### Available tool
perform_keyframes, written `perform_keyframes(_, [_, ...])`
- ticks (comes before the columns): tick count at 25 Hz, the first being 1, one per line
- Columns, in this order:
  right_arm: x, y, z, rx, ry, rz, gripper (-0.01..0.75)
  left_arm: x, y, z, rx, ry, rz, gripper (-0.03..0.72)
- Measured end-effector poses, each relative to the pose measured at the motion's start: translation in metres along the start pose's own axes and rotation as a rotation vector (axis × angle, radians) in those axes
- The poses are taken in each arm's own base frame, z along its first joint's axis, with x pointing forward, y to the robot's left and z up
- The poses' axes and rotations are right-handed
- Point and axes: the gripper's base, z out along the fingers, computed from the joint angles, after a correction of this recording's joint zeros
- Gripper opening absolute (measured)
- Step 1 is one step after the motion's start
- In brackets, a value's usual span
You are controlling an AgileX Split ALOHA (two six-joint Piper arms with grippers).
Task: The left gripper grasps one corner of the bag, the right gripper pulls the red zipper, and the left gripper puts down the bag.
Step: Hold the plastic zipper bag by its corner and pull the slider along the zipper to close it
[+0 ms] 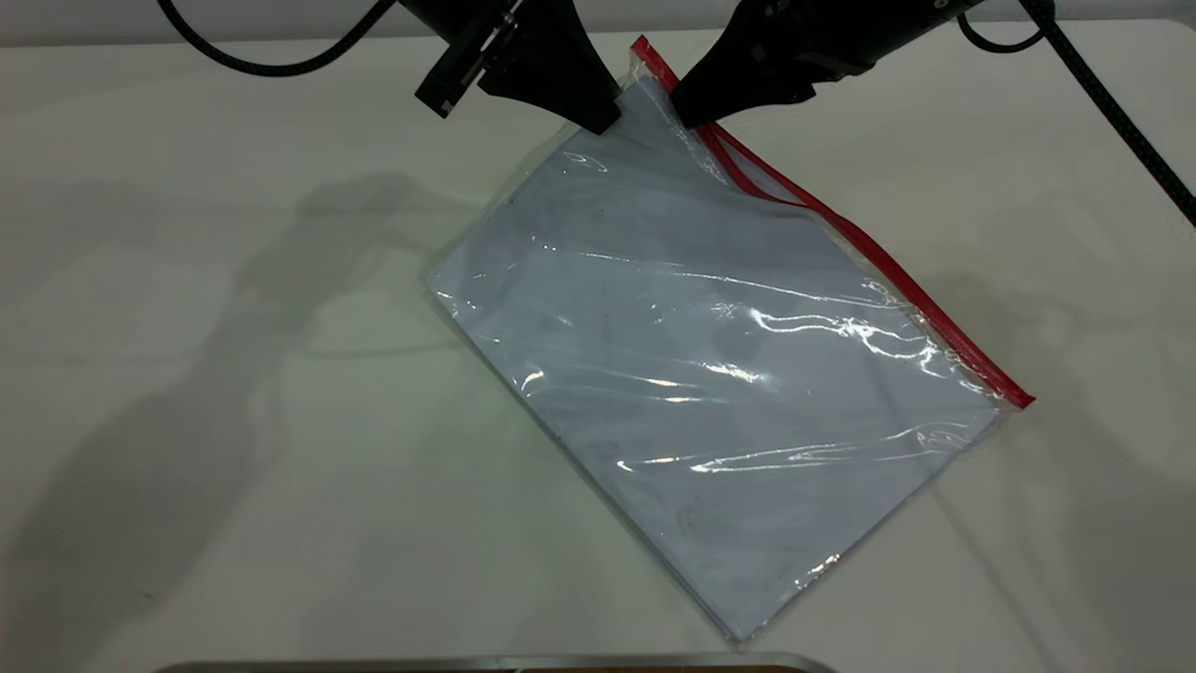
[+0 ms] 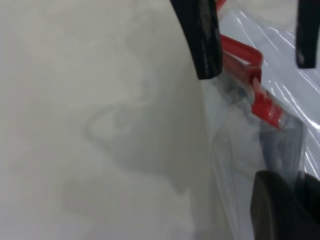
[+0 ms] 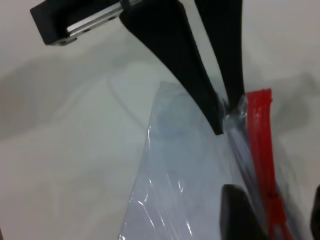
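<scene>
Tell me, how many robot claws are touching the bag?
2. The left gripper pinches the bag at its far corner. The right gripper sits right beside it, on the red zipper near that same corner.

We see our left end effector (image 1: 598, 117) reaching in from the far side, tapered tip angled down and toward the right arm, fingers pinched together. Our right end effector (image 1: 687, 107) slants in from the opposite side, its tip close beside the left one, fingers spread.
</scene>
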Motion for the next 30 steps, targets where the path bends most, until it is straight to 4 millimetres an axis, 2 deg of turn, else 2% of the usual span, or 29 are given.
perform_keyframes(4, [0.0000, -0.0003, 0.0000, 0.003, 0.000, 0.000, 0.244, 0.0000, 0.0000, 0.0000, 0.000, 0.000, 0.000, 0.049])
perform_keyframes(6, [0.0000, -0.0005, 0.0000, 0.005, 0.000, 0.000, 0.209, 0.0000, 0.0000, 0.0000, 0.000, 0.000, 0.000, 0.049])
perform_keyframes(19, [0.0000, -0.0008, 0.0000, 0.008, 0.000, 0.000, 0.194, -0.0019, 0.0011, 0.0000, -0.011, -0.021, -0.013, 0.049])
perform_keyframes(26, [0.0002, -0.0010, 0.0000, 0.011, 0.003, -0.002, 0.054, -0.0019, 0.0010, 0.0000, -0.011, -0.021, -0.015, 0.049])
perform_keyframes(30, [0.0016, -0.0013, 0.0000, 0.014, 0.018, -0.022, 0.033, -0.0019, 0.0010, 0.0000, -0.011, -0.021, -0.015, 0.049])
